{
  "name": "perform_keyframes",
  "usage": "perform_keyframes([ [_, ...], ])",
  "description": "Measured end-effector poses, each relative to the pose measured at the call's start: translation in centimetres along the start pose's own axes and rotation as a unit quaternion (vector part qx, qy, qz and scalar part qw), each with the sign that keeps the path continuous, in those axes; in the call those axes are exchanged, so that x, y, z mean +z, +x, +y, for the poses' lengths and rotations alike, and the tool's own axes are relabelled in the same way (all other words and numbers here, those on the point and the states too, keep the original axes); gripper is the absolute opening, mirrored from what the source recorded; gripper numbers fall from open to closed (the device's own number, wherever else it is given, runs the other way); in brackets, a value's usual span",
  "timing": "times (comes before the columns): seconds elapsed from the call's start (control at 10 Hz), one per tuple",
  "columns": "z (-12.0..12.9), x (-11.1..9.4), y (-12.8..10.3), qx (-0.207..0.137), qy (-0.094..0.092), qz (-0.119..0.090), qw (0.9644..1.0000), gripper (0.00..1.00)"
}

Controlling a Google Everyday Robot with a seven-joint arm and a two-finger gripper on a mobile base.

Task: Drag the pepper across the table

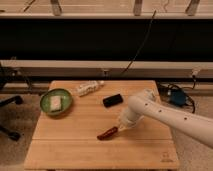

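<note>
The pepper is a small dark red-brown chili held up over the light wood table, a little right of the middle and near the front. My gripper comes in from the right on a white arm and sits at the pepper's right end, gripping it. The fingertips are hidden by the wrist and the pepper's end.
A black phone lies behind the pepper. A green bowl with a pale piece in it sits at the back left. A white bottle lies at the back edge. A small mark is near the front right corner.
</note>
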Motion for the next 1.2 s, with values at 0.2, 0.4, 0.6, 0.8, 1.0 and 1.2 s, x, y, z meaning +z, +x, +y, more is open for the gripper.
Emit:
perform_keyframes([
  [0.2, 0.3, -0.8, 1.3, 0.002, 0.001, 0.000, 1.0000, 0.01],
  [0.4, 0.3, -1.2, 1.7, 0.003, 0.004, 0.000, 1.0000, 0.01],
  [0.6, 0.2, -1.5, 1.8, 0.003, 0.007, -0.001, 1.0000, 0.01],
  [0.8, 0.9, -2.1, 2.9, 0.005, 0.010, 0.000, 0.9999, 0.01],
  [1.0, 1.4, -2.6, 3.8, 0.008, 0.013, 0.000, 0.9999, 0.01],
  [1.2, 1.4, -2.6, 3.3, 0.006, 0.014, -0.001, 0.9999, 0.01],
])
